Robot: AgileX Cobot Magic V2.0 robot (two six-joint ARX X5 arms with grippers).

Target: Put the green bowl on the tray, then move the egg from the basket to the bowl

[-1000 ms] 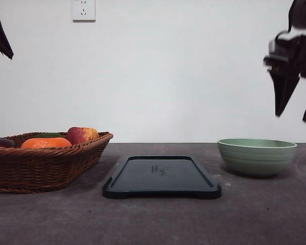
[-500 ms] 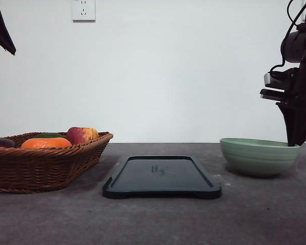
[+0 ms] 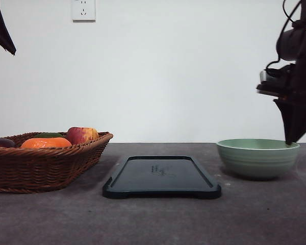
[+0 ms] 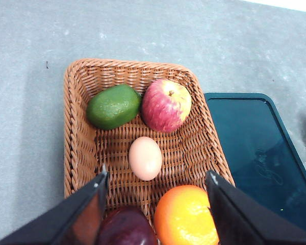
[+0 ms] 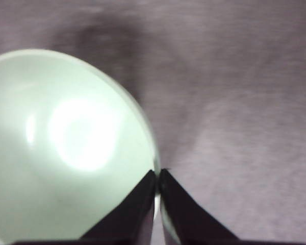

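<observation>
Red-yellow apple (image 4: pixel 166 105) beside green avocado (image 4: pixel 113 106); orange (image 4: pixel 186 216), purple fruit (image 4: pixel 126 227) nearby.

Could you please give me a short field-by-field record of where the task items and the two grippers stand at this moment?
green bowl: on the table, right of the tray, not on it
tray: centre of table, nothing on it
basket: left of the tray
egg: in the basket, among the fruit
right gripper: jaws shut on the green bowl's rim
left gripper: jaws open, above the basket, holding nothing
task stage: first step, bowl gripped but not yet moved to the tray
</observation>
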